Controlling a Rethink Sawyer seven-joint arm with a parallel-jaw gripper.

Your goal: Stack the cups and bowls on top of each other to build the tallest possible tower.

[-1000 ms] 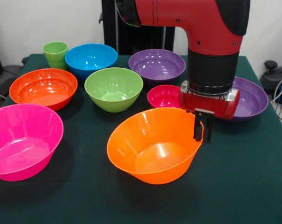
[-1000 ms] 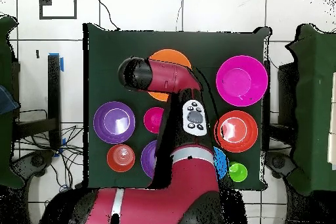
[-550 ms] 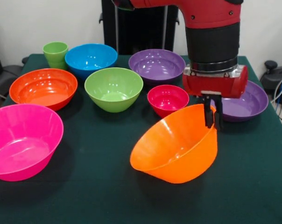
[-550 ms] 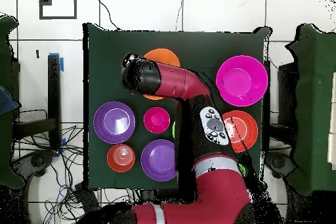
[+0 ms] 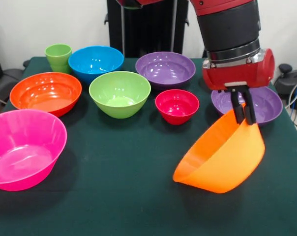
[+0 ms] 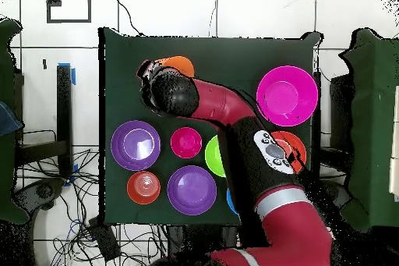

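Front view: the orange bowl [image 5: 222, 160] hangs steeply tilted, its far rim pinched between the gripper's [image 5: 243, 107] two black fingers, its low edge at or just above the green cloth [image 5: 114, 196], in front of a purple bowl [image 5: 266, 103]. The magenta bowl [image 5: 176, 104], green bowl [image 5: 120, 93] and second purple bowl [image 5: 165, 68] sit behind. The blue bowl [image 5: 95, 60], cup [image 5: 58, 55], red-orange bowl [image 5: 45, 92] and pink bowl [image 5: 23, 147] lie left.
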